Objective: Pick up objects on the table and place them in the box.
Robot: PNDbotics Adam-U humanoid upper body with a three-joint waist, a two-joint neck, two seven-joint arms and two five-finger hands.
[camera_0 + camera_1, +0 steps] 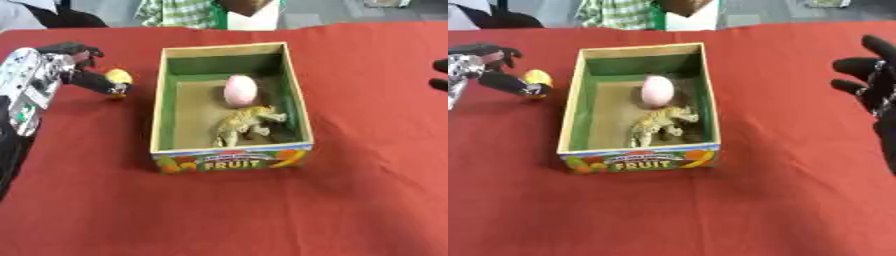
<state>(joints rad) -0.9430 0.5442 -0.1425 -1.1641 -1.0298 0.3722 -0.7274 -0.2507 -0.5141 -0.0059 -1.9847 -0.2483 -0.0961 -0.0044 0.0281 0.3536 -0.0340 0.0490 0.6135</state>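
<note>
A small yellow object (118, 76) lies on the red cloth just left of the box (159, 115). My left hand (66, 67) comes in from the left and its tip touches the yellow object from below and beside it; the hold itself is hidden. The box is an open cardboard tray with green inner walls and a "FRUIT" label on its front. Inside it lie a pink egg-shaped thing (240, 89) and a tan toy animal (247, 125). My right hand (870, 75) hovers open at the right edge, well away from the box.
The red cloth (219, 215) covers the whole table. People's clothing and a white box (252, 17) show along the far edge, behind the table.
</note>
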